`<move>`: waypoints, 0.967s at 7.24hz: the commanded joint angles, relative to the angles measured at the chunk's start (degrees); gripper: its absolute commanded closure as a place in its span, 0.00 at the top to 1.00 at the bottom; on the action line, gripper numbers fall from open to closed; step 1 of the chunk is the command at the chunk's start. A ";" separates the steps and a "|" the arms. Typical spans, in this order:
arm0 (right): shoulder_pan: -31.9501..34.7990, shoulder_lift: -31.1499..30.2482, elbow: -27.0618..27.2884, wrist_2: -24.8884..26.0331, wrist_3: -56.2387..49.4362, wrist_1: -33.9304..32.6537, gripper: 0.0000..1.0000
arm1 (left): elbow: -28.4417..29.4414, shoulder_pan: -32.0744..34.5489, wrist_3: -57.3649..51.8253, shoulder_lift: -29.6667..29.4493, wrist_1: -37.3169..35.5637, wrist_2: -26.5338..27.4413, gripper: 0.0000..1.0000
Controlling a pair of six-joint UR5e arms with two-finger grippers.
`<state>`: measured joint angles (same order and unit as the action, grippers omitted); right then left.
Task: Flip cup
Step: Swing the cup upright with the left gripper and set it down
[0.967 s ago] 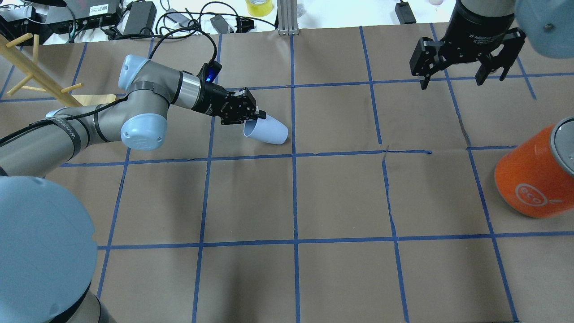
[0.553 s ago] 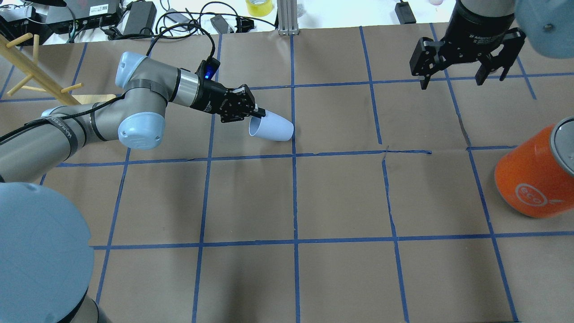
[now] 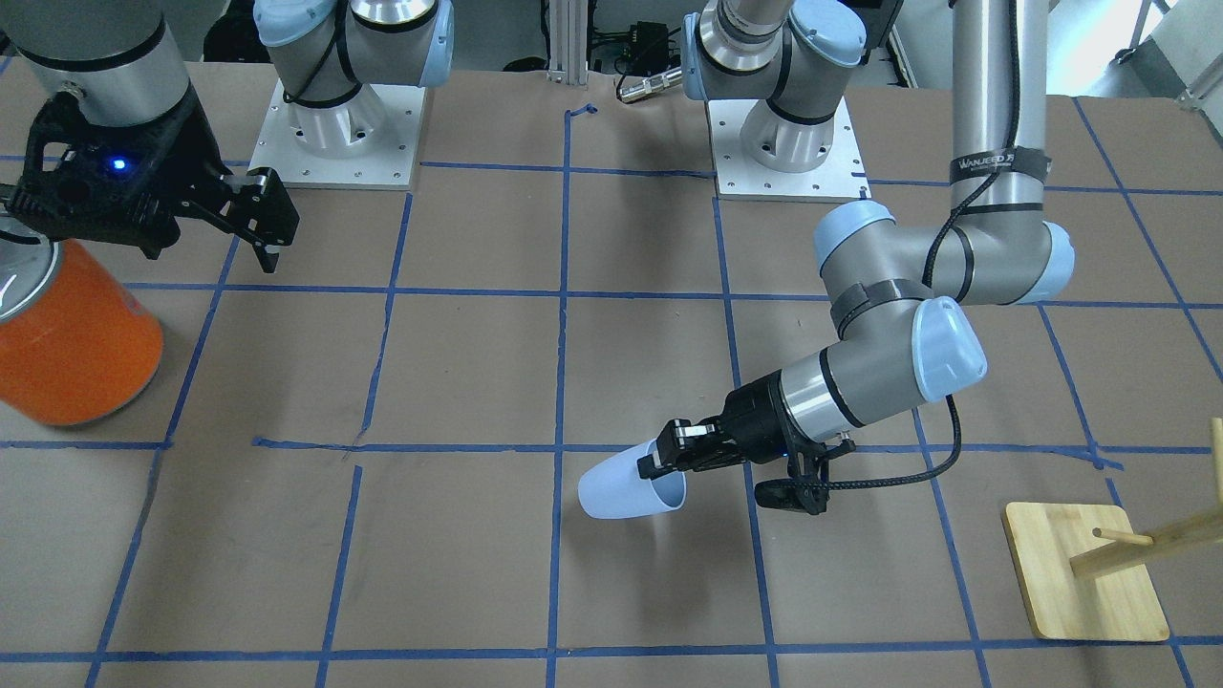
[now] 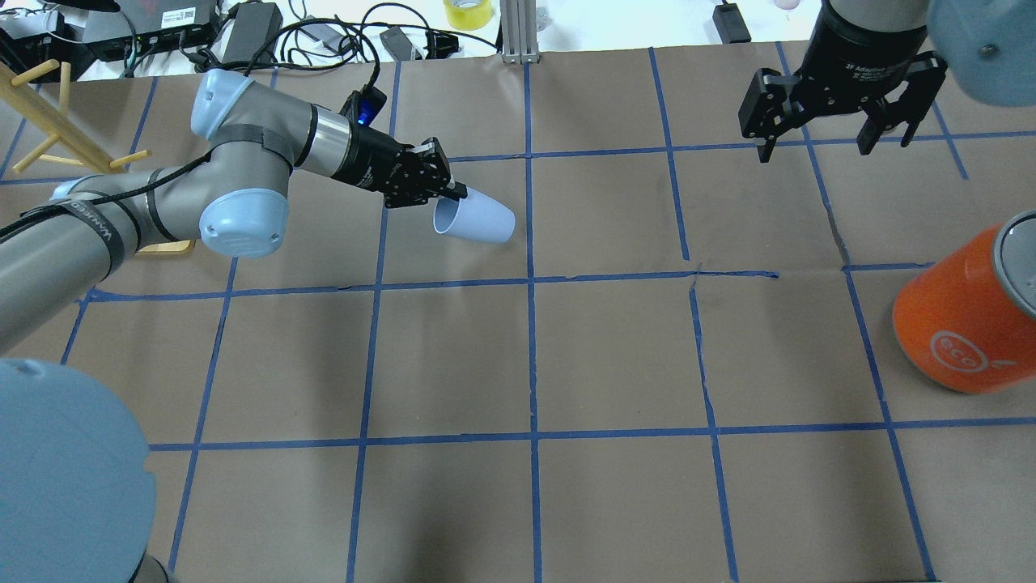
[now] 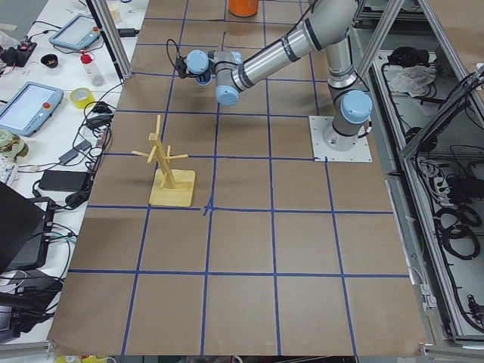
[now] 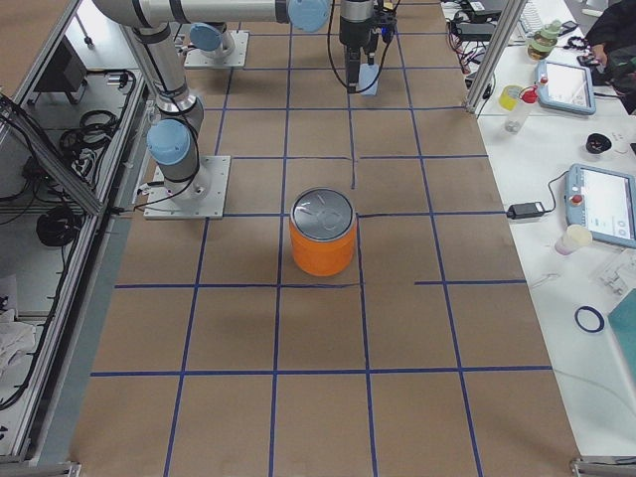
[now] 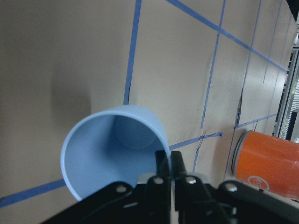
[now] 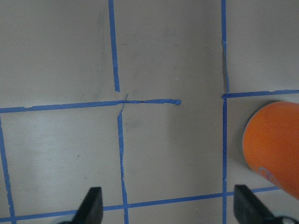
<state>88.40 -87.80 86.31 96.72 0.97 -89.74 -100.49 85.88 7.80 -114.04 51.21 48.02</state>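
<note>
The cup [image 4: 479,220] is a pale lavender-blue tumbler. It is tipped on its side and held a little above the table, at the left centre of the overhead view. My left gripper [image 4: 452,194] is shut on its rim, one finger inside and one outside. The left wrist view looks into the cup's open mouth [image 7: 112,158], with the fingers [image 7: 163,163] pinching the rim. In the front view the cup [image 3: 616,489] points its base away from the left gripper [image 3: 659,462] and casts a shadow below. My right gripper [image 4: 816,146] hangs open and empty at the far right.
A large orange can [image 4: 963,316] with a silver top stands at the right, below my right gripper; it also shows in the front view [image 3: 72,334]. A wooden peg rack [image 4: 48,113] on a square base [image 3: 1084,573] stands at the far left. Cables and adapters lie beyond the table's far edge.
My left gripper has moved away from the robot with the cup in it, and the wrist has turned slightly. The right arm has not moved.
</note>
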 commanded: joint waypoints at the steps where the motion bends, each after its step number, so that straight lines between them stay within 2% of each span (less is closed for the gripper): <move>1: 0.02 0.00 0.00 -0.04 0.00 0.00 1.00 | 2.13 0.42 0.55 4.60 1.16 14.23 0.03; 2: 0.02 0.00 0.09 -0.04 0.00 0.00 1.00 | 2.75 1.47 0.11 5.75 1.17 24.56 0.03; 4: 0.02 0.00 0.09 -0.04 0.09 0.00 1.00 | 4.50 3.24 -6.52 4.28 0.82 40.41 0.03; 6: 0.02 0.00 0.18 -0.04 0.09 0.00 1.00 | 6.70 3.07 -15.50 2.26 0.73 48.62 0.03; 7: 0.02 0.00 0.18 -0.04 0.09 0.00 1.00 | 7.40 2.98 -18.32 1.29 0.73 49.96 0.03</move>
<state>88.42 -87.80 86.45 96.68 1.03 -89.74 -94.14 88.93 -6.56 -111.47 51.96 94.92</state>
